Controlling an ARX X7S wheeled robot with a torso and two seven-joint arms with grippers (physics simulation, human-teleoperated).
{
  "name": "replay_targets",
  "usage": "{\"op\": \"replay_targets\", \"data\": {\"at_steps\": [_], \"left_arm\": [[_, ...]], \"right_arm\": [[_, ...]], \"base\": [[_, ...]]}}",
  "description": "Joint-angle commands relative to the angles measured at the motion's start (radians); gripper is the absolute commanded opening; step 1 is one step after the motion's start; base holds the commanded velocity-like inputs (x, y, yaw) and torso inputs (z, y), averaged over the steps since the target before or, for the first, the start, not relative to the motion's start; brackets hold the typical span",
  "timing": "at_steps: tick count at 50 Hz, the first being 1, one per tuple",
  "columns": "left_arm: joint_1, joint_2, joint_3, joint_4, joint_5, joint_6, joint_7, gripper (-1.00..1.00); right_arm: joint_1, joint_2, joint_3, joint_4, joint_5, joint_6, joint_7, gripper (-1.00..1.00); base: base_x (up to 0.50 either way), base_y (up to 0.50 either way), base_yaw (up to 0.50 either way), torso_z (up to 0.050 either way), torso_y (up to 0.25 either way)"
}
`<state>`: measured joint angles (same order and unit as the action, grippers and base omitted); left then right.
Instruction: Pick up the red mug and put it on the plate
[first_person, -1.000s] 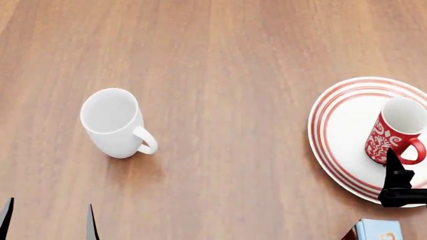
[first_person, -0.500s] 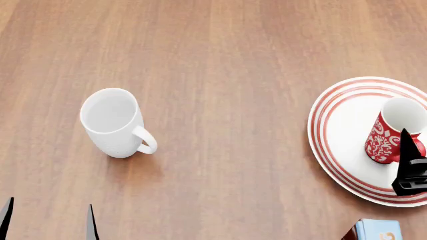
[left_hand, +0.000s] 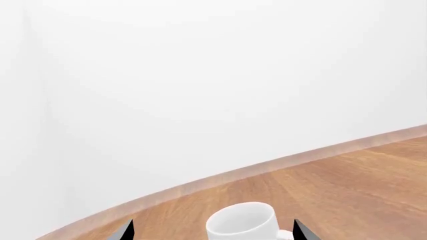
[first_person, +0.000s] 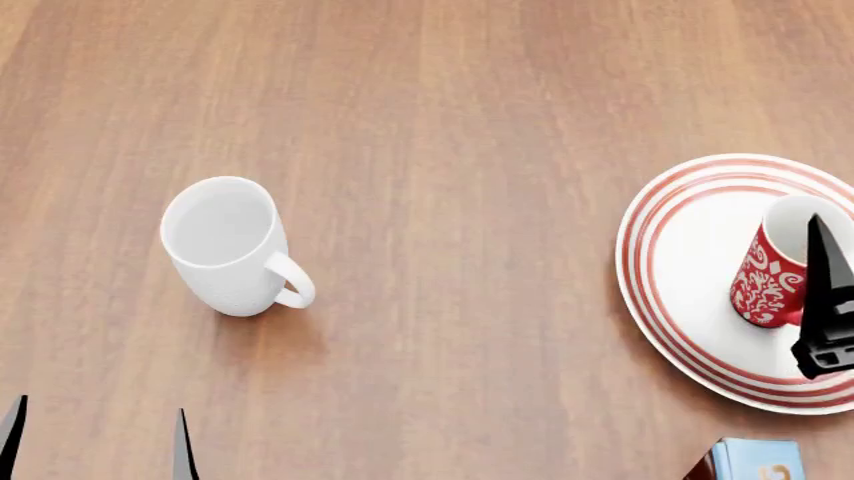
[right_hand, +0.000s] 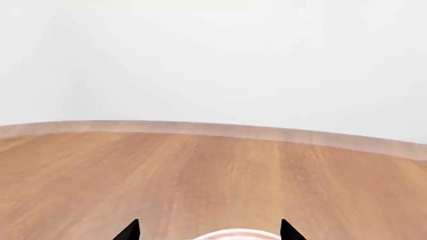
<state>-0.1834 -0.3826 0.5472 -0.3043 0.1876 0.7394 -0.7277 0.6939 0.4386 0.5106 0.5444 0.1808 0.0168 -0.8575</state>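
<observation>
The wooden table (first_person: 467, 120) carries a white mug (first_person: 227, 245), the plate (first_person: 681, 260) and a blue box (first_person: 757, 462).

Ahead of my left tool I see a plain white mug (first_person: 230, 245) standing upright on the wooden tabletop (first_person: 454, 120), its handle turned toward the right tool's side and a little back toward me. Through the left wrist camera the same mug (left_hand: 241, 224) sits between the two tips, a short way beyond them. Back from the right tool, near my own edge of the tabletop, a light blue box (first_person: 755, 460) pokes into view; I can't tell what it is. A plain white wall (right_hand: 213, 55) rises beyond the tabletop's far edge.
</observation>
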Motion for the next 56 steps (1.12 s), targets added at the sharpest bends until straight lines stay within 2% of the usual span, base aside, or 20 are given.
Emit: {"op": "replay_targets", "data": {"at_steps": [1, 27, 56], "left_arm": [[-0.001, -0.001, 0.002, -0.001, 0.002, 0.001, -0.003, 1.00], [-0.003, -0.004, 0.008, -0.001, -0.004, 0.001, -0.004, 1.00], [-0.005, -0.006, 0.012, -0.001, 0.002, 0.002, -0.014, 1.00]], "right_arm": [[-0.055, -0.016, 0.013, -0.178, 0.048, 0.065, -0.025, 1.00], [-0.160, -0.042, 0.001, -0.606, 0.149, 0.197, -0.048, 1.00], [-0.235, -0.056, -0.005, -0.806, 0.191, 0.199, -0.048, 1.00]], "base": [[0.00, 0.00, 0.00, 0.000, 0.000], [0.00, 0.00, 0.00, 0.000, 0.000], [0.00, 0.00, 0.00, 0.000, 0.000]]}}
